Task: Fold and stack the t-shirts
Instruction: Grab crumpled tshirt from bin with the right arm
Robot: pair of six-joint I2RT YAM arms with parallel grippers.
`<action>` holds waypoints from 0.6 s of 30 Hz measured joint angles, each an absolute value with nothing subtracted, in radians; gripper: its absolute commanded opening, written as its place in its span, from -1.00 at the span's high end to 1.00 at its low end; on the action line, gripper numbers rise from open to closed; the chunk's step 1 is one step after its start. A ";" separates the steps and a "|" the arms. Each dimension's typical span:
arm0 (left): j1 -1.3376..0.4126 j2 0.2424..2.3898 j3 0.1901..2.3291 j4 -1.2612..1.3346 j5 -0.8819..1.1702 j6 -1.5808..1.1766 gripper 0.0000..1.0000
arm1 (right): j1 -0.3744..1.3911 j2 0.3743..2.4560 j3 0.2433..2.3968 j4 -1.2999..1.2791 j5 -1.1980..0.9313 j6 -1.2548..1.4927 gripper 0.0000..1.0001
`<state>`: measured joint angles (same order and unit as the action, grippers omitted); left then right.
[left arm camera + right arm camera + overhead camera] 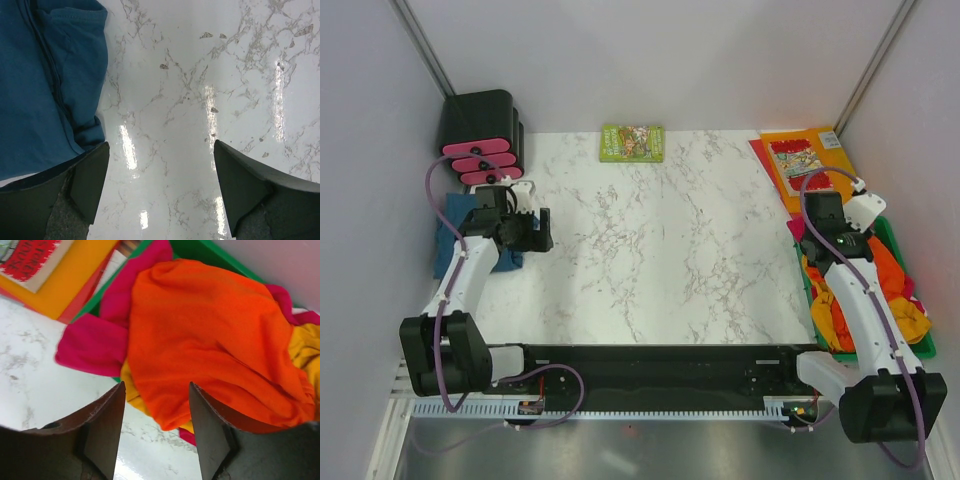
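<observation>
A teal-blue t-shirt (pixel 448 238) lies folded flat at the table's left edge and fills the upper left of the left wrist view (pixel 40 85). My left gripper (pixel 535 230) (pixel 161 150) hangs open just right of it, with only bare marble between its fingers. At the right, a bright orange-red t-shirt (pixel 200 330) (pixel 885 265) tops a heap with a magenta-pink one (pixel 92 342) and a mustard-yellow one (pixel 305 347) in a green bin (pixel 210 252). My right gripper (pixel 815 245) (pixel 156 390) stands open above the heap's back left part, holding nothing.
An orange folder with a comic book (pixel 805 155) (pixel 65 280) lies at the back right beside the bin's rim (pixel 930 347). A green comic book (pixel 632 142) sits at the back centre. A black and pink device (pixel 480 135) stands in the back left corner.
</observation>
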<state>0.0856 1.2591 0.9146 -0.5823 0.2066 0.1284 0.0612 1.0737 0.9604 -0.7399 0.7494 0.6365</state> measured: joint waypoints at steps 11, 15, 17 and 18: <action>0.086 1.283 0.938 -0.582 0.219 0.158 -0.81 | -0.091 1.123 0.853 -0.788 0.700 0.686 -0.22; 0.086 1.283 0.937 -0.582 0.216 0.170 -0.80 | -0.099 1.172 0.843 -0.766 0.681 0.691 -0.23; 0.086 1.283 0.937 -0.581 0.215 0.175 -0.80 | -0.101 1.192 0.835 -0.754 0.676 0.693 -0.20; 0.086 1.283 0.937 -0.581 0.215 0.176 -0.80 | -0.102 1.204 0.830 -0.745 0.673 0.693 -0.17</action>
